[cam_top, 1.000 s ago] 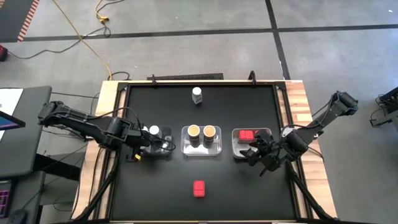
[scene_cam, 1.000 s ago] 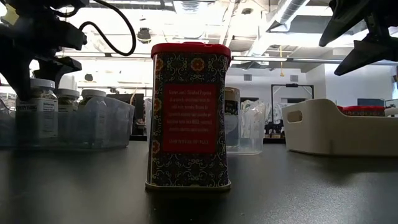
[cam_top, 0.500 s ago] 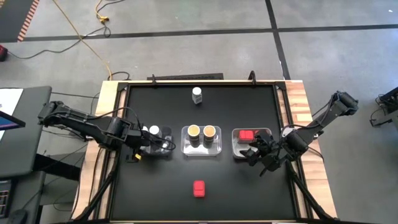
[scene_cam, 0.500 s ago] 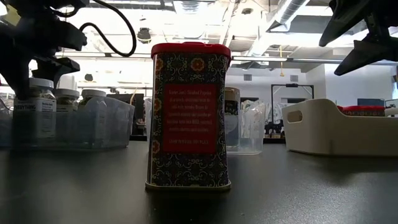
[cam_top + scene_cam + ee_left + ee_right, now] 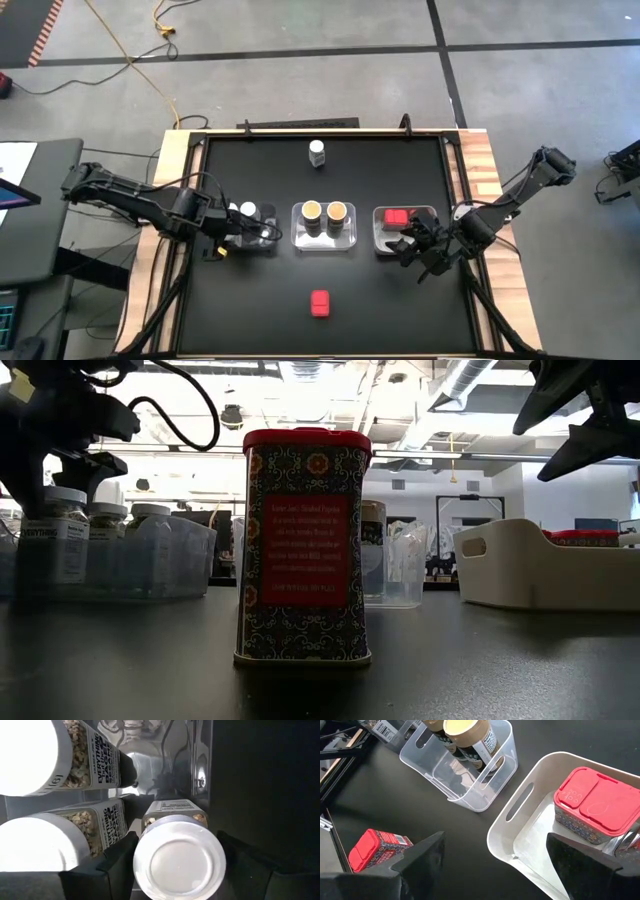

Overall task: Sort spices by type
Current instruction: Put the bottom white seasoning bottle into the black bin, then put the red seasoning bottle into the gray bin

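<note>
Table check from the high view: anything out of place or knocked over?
Nothing spilled or tipped. Two spices sit outside the trays: a white-capped jar at the far edge and a red tin near the front, both upright.

Left end effector (image 5: 262, 232) parted slightly (arm low); right end effector (image 5: 412, 245) spread wide.

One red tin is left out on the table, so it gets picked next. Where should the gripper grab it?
The red tin stands upright and alone on the black table, lid up. Probably best to come straight down and pinch its two broad flat faces just under the lid; nothing crowds it. The right gripper, open beside the white bin, is nearer.
</note>
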Controlling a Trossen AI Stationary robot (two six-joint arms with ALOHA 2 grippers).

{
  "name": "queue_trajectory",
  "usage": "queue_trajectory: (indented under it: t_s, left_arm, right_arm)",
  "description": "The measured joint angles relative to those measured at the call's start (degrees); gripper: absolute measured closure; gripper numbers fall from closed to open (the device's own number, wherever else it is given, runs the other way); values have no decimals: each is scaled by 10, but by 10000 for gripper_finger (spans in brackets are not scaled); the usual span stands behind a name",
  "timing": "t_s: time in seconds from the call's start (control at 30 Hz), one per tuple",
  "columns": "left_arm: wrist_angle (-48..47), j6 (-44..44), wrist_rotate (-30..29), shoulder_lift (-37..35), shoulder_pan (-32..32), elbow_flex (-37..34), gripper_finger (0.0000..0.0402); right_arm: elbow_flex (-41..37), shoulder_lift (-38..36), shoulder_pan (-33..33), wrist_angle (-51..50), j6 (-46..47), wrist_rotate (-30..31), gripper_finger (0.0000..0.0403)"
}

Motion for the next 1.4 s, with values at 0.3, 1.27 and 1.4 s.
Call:
queue_trajectory:
  t_s: [0.3, 1.27, 1.4]
  left_arm:
    - [-27, 4, -8, 0, 0, 30, 152]
    - [-63, 21, -12, 0, 0, 190, 152]
    - [-47, 20, -12, 0, 0, 211, 152]
  right_arm:
    - [0, 0, 0, 0, 0, 0, 31]
    - [0, 0, -8, 3, -18, 0, 31]
    - [0, 0, -23, 5, -34, 0, 31]
